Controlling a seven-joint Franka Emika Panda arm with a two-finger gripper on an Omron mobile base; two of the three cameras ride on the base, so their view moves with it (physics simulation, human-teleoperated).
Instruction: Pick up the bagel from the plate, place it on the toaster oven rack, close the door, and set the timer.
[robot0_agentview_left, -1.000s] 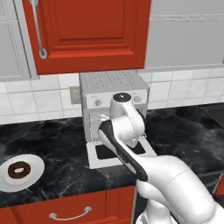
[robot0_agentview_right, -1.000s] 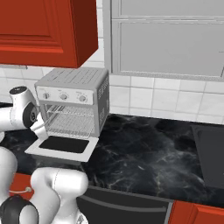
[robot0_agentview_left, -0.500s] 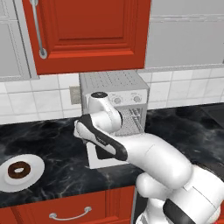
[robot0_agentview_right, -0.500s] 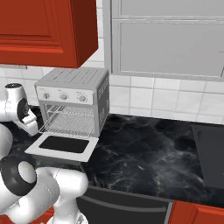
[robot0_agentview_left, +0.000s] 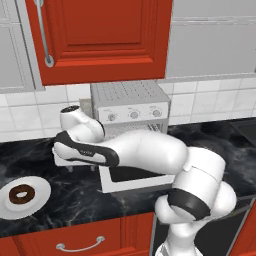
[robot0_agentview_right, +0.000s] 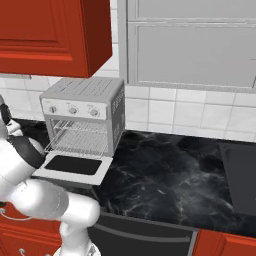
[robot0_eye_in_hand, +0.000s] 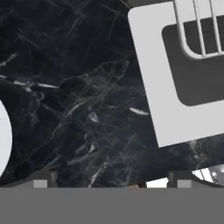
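Black marble desk (robot0_agentview_left: 75, 195): arm has swung from oven toward the plate (robot0_agentview_left: 37, 200) at 8 o'clock; bagel (robot0_agentview_left: 21, 193) lies there untouched. Fingers (robot0_eye_in_hand: 111, 181) spread wide, empty. Door (robot0_agentview_right: 75, 166) down, pickup pending.

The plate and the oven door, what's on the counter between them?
Nothing: in the hand view, bare black marble counter runs from the plate to the open door. The left base view agrees, with the arm passing above.

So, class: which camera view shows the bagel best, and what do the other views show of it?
The left base view: the bagel lies whole on the plate, lower left. The hand view catches a sliver of the plate's white rim; the right base view looks at the open oven door.
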